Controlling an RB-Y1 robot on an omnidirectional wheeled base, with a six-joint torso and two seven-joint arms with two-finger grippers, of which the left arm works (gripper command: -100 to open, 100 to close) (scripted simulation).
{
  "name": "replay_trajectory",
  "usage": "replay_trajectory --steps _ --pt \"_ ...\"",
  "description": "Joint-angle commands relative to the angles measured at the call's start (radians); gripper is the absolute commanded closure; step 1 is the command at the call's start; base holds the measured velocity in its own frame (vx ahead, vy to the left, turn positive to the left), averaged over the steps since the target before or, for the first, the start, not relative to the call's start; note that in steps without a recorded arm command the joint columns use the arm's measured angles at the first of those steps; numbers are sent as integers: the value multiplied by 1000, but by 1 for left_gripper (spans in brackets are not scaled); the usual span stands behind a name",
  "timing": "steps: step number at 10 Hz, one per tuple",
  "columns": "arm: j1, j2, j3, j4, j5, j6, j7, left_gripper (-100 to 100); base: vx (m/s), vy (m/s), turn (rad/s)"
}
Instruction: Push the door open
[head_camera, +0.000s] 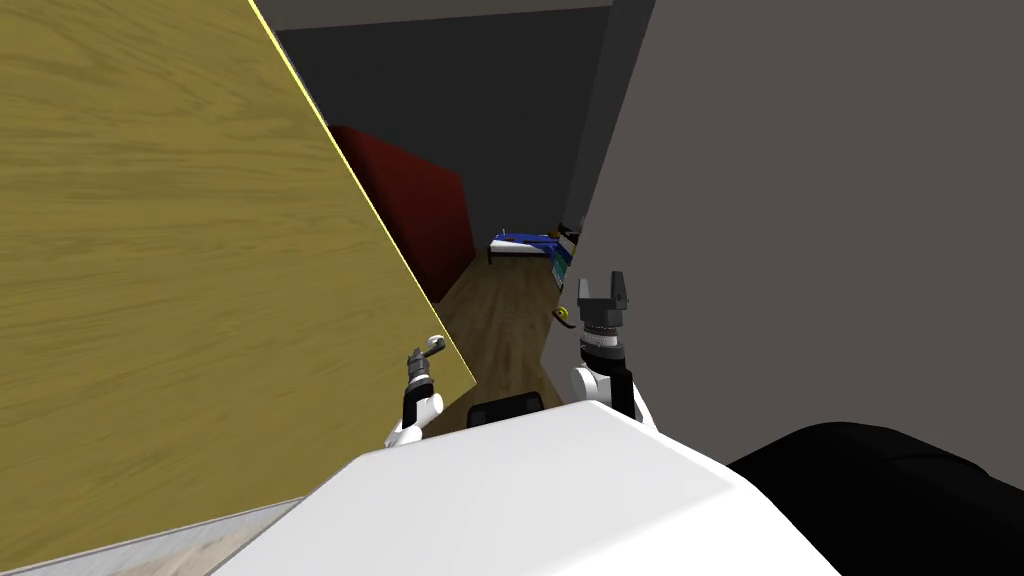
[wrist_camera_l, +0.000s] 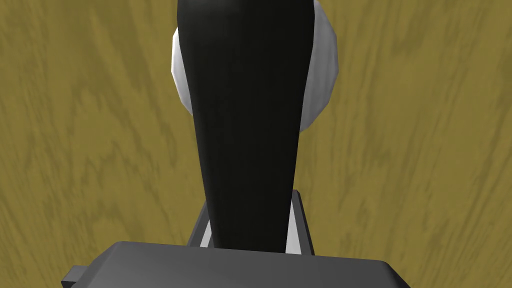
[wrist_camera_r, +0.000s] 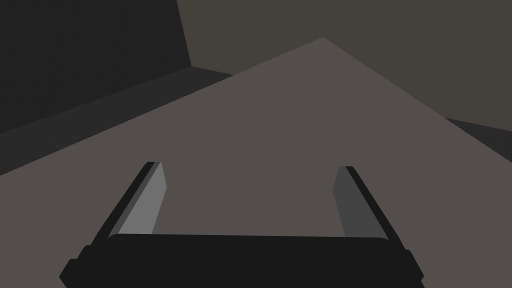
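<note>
On my left side stands the door (head_camera: 180, 260), a big panel of yellow-brown wood grain. It is swung partly open, and its free edge runs slanted across the head view down to the left gripper. To the right of the opening there is a plain grey wall (head_camera: 820, 220), which takes the whole right part of that view. Between the door edge and this wall a strip of wooden floor (head_camera: 500, 320) leads into a dim room. Along the left of this floor stands a dark red block (head_camera: 420, 215); I cannot tell what it is. Far behind it, at the end of the floor, is a low blue bed (head_camera: 520, 245).

The right gripper (head_camera: 603, 284) is held up just beside the grey wall, well apart from the door. Its fingers (wrist_camera_r: 145, 205) stand wide apart, with nothing between them, and they face the flat grey surface.

The left gripper (head_camera: 424, 356) is at the lower part of the door's free edge. There it is at the door handle (wrist_camera_l: 250, 125), a long lever that looks black in the left wrist view, with a round white plate (wrist_camera_l: 322, 75) behind it on the wood. The two fingers (wrist_camera_l: 204, 234) are close together and press the sides of the lever near the gripper's body
</note>
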Motion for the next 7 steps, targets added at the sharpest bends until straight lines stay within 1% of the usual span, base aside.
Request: replay_trajectory --steps 1,4,5,7 --pt "-1 16 26 -8 12 -18 -13 100 240 4 127" --pt "0 15 63 -13 35 -23 -35 100 220 15 61" --pt "0 15 63 -13 35 -23 -35 100 168 11 11" --pt "0 7 89 -16 52 -26 -51 100 155 0 75"
